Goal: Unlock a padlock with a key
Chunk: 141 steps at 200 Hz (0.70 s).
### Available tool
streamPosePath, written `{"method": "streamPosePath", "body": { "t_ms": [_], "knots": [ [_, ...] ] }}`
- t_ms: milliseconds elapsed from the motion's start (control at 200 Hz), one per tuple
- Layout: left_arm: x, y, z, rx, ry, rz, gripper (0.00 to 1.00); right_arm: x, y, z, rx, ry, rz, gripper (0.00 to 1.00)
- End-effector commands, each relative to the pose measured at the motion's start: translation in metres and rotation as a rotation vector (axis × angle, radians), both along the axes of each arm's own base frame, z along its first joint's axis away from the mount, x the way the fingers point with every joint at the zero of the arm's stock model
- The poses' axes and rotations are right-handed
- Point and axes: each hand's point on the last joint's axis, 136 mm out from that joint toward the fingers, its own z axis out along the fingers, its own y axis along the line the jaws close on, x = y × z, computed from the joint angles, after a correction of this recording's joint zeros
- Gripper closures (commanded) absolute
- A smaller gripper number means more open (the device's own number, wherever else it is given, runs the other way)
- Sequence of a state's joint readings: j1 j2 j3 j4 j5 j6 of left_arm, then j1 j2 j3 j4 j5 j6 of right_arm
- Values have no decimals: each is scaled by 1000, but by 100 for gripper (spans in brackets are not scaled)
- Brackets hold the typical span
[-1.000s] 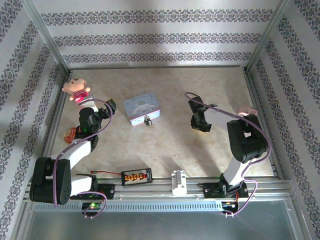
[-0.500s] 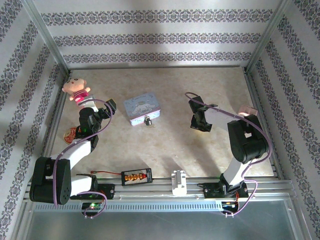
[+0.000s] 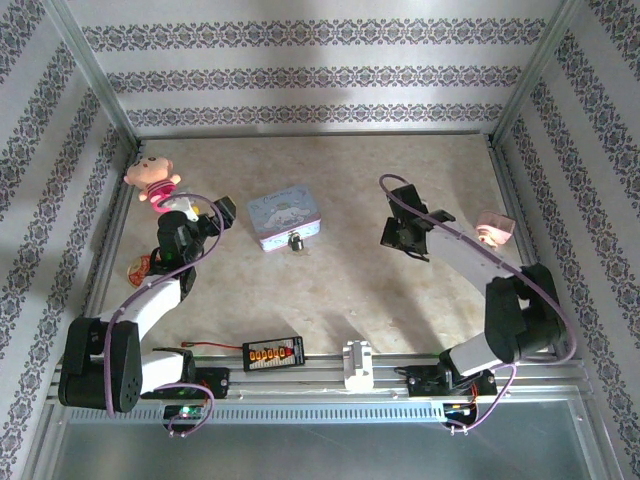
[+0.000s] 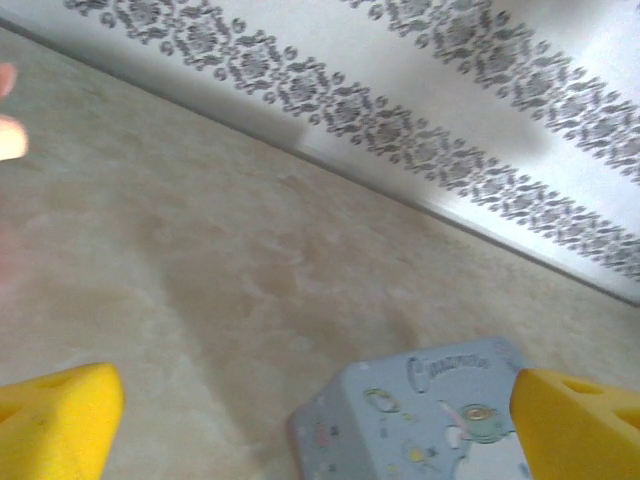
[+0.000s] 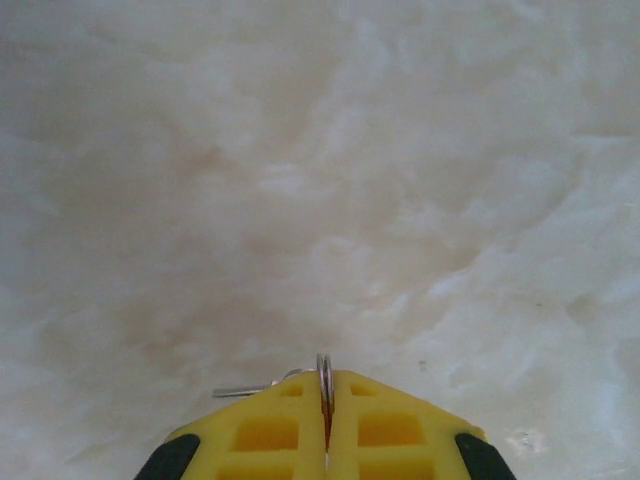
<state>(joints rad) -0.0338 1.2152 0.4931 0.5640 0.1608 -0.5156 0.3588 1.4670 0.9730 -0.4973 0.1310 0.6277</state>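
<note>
The right arm has been raised, the right end effector (image 3: 404,232) kept clamped on the key (image 5: 248,390). The padlock (image 3: 296,241) lies well to its left, not yet approached. The left end effector (image 3: 217,212) is held apart.

One padlock (image 3: 296,241), one key (image 5: 262,388), one blue tin (image 3: 284,220), one doll (image 3: 151,178), one charger board (image 3: 273,352).

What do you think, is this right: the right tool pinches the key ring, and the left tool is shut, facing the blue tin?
Not quite. The left tool is open: the left wrist view shows its yellow fingers far apart at the two edges, facing the blue tin. The right tool does pinch the key ring.
</note>
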Motion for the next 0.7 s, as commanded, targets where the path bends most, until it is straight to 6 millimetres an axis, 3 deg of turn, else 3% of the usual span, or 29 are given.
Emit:
{"method": "streamPosePath", "body": {
  "t_ms": [0, 105, 360, 600, 700],
  "knots": [
    [-2, -28, 21, -137, -23, -112, 1, 1, 27, 28, 90, -73, 109, 100],
    [-4, -52, 24, -211, -22, -188, 1, 1, 46, 54, 134, -139, 166, 100],
    [-18, -160, 28, -220, 14, -512, 1, 3, 86, 99, 244, -252, 242, 100],
    [-39, -229, 28, -202, -158, -749, 0, 3, 92, 125, 336, -289, 190, 100],
    [-53, -253, 27, -132, -257, -833, 7, 0, 91, 135, 371, -309, 164, 100]
  ]
}}
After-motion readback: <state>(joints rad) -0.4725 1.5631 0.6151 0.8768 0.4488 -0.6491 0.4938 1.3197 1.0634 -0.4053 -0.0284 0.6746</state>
